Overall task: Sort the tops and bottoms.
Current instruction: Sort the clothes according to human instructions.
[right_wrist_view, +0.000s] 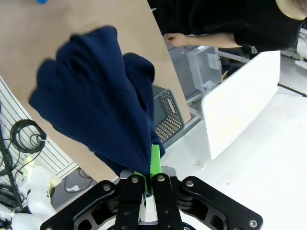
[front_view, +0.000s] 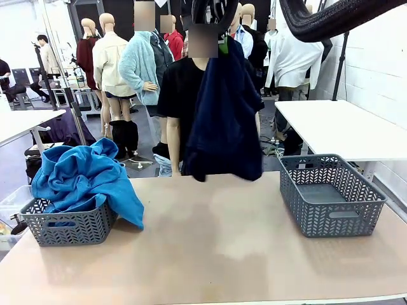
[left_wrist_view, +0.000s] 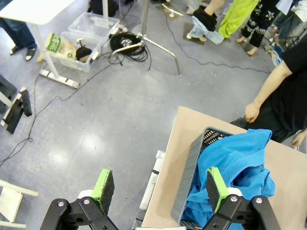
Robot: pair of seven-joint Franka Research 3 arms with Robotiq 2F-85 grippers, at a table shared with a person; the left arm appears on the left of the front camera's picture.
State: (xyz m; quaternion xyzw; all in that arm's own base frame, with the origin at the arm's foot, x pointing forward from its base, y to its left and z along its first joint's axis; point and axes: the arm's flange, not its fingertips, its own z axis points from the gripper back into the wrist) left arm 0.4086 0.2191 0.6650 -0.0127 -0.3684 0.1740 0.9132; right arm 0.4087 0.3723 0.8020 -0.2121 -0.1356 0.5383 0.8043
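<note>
My right hand (right_wrist_view: 149,184): pads pinched tight on the dark navy bottoms (right_wrist_view: 96,100), which hang from it in a bunched drape, high over the middle of the worktop (front_view: 210,248).
My left hand (left_wrist_view: 158,189): fingers spread wide, gripping nothing; it hovers above the near-left corner, one pad over the floor, the other over the blue cloth.
Left basket (front_view: 67,223): heaped with the blue tops (front_view: 86,178) — one fold spills over its rim onto the worktop.
Right basket (front_view: 331,194): bare inside, well apart from the hanging garment.
Person (front_view: 181,95): standing at the far edge, just behind the lifted bottoms, arms down.
Step in hand: I judge this the carry — bottoms lifted, not yet placed.
Next move calls for: swinging the garment across to the right basket, lowering until the cloth pools inside the rim, then letting go.
</note>
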